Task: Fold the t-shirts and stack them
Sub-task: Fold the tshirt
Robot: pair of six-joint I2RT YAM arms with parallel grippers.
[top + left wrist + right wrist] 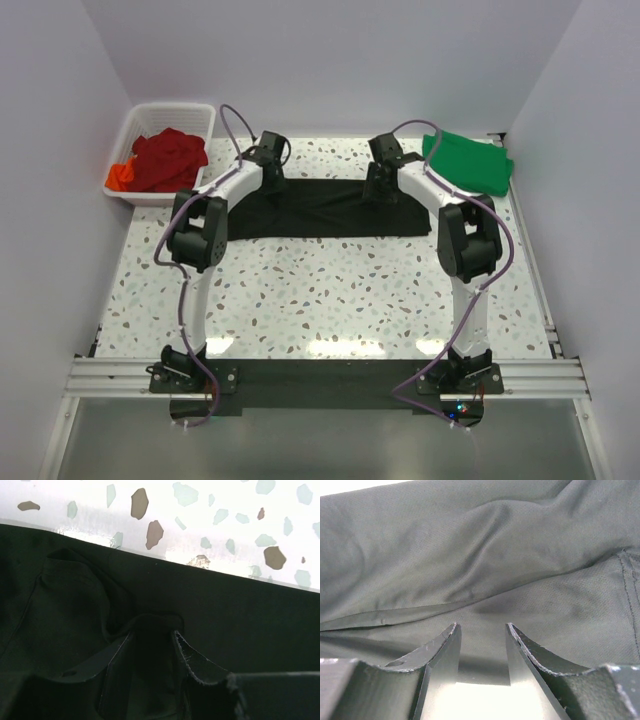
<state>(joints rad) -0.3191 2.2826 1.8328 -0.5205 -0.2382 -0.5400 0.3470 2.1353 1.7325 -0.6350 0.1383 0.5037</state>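
So the black t-shirt (330, 208) is spread flat across the far middle of the speckled table (330, 300), folded into a long wide strip running left to right, and both arms are reaching out to its far edge. The left gripper (152, 645) is down at the shirt's far left part; from its wrist cam there's a bump of black fabric bunched up between the fingers, so it looks clamped on the shirt, though everything is so dark I wouldn't swear to it. The right gripper (482, 640) is over the far right part, fingers (442, 647) a bit apart with black cloth right in front of them and a pale gap between; can't tell if it's actually pinching anything. The green t-shirt (468, 160) sits folded at the far right corner of the table. The dark red t-shirt (170, 158) is piled in the white basket (135, 125) at the far left, with the orange t-shirt (120, 176) poking out beside it
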